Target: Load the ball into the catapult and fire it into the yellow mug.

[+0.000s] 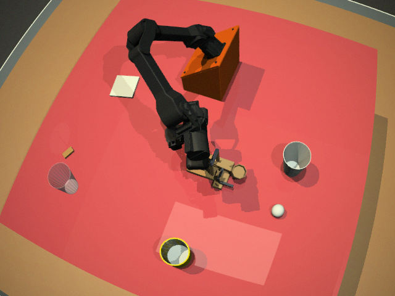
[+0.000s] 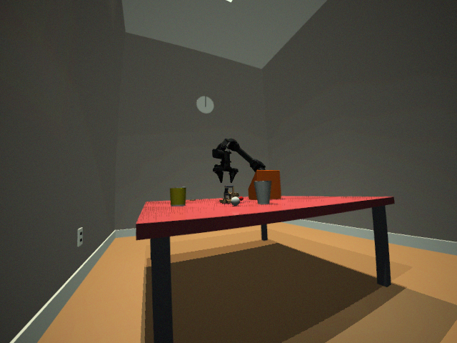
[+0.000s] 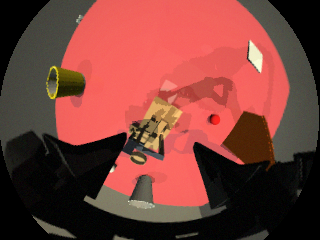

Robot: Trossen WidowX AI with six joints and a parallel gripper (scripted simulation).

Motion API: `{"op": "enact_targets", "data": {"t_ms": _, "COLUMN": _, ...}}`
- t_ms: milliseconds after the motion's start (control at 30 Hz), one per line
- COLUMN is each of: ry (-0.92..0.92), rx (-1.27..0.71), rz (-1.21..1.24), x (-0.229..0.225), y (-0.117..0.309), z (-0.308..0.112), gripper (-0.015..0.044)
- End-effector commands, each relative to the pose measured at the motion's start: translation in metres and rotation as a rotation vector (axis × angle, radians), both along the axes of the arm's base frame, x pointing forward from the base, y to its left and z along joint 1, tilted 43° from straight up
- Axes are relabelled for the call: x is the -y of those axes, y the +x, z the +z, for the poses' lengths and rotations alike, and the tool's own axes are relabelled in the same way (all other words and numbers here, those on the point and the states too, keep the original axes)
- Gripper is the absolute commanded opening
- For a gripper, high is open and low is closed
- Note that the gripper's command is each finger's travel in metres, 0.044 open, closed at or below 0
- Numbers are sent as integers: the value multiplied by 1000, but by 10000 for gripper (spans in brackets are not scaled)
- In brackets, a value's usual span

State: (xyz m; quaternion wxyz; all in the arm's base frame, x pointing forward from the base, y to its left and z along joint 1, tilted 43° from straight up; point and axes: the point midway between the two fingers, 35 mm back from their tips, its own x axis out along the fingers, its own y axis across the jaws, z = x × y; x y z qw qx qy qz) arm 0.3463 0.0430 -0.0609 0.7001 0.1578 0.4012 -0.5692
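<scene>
The wooden catapult [image 1: 224,163] [image 2: 229,195] [image 3: 167,110] stands mid-table, its round cup end pointing right in the top view, with no ball seen in the cup. My gripper [image 2: 226,182] [image 3: 161,141] is open and empty, pointing down above the catapult. A white ball [image 1: 278,211] [image 2: 235,201] lies on the table beyond the cup end. A small red ball [image 2: 240,198] [image 3: 215,119] lies between catapult and orange wedge; the top view does not show it. The yellow mug [image 1: 162,246] [image 2: 178,196] [image 3: 71,83] stands upright, at the bottom of the top view.
A grey cup [image 1: 296,156] [image 2: 263,191] [image 3: 142,192] stands right of the catapult in the top view. The orange wedge [image 1: 203,86] [image 2: 268,184] [image 3: 250,137] is by the arm's base. A pale tile [image 1: 124,86] [image 3: 255,56], a small wooden block [image 1: 68,152] and a clear cup [image 1: 59,175] are left.
</scene>
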Motion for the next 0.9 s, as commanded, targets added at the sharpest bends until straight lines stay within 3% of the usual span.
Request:
{"op": "enact_targets", "data": {"t_ms": 0, "ry": 7, "rx": 105, "rz": -118, "x": -1, "y": -1, "z": 0, "gripper": 440}}
{"op": "enact_targets", "data": {"t_ms": 233, "ry": 14, "rx": 253, "rz": -282, "x": -1, "y": -1, "z": 1, "gripper": 440}}
{"op": "enact_targets", "data": {"t_ms": 867, "ry": 11, "rx": 257, "rz": -286, "x": 32, "y": 0, "z": -35, "gripper": 440}}
